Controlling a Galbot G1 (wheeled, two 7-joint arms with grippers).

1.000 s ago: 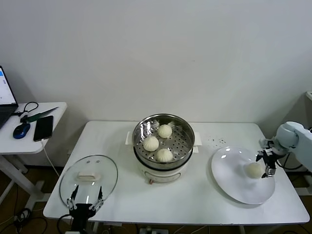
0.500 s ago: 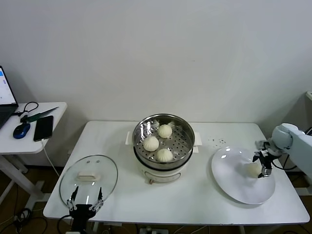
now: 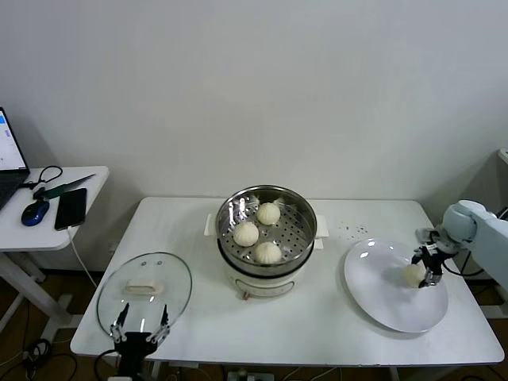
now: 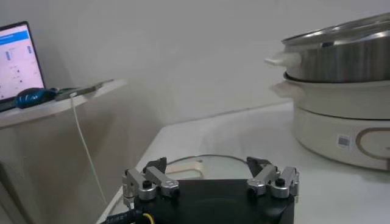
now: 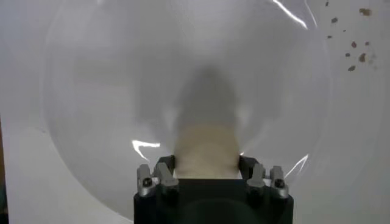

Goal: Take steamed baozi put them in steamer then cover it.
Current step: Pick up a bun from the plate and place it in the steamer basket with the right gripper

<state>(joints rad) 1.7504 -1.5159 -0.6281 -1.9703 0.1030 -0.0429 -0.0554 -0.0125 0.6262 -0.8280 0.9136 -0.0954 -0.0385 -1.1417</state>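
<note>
So the last baozi (image 3: 413, 274) sits on the white plate (image 3: 389, 305) at the right of the head view, right between the right pincer (image 3: 425, 268) fingers; it's round, so no long axis to worry about. The pincer is just closing around that bun. The steamer (image 3: 267, 230), mid-frame with three buns inside, lies well off to its left. The left pincer (image 3: 140, 329) hangs released at the bench's lower-left edge, just beside the glass cover (image 3: 144, 290).

office or lab room, bare white wall (image 3: 254, 87), white table (image 3: 190, 238), laptop (image 3: 9, 159) on side desk (image 3: 87, 186)
</note>
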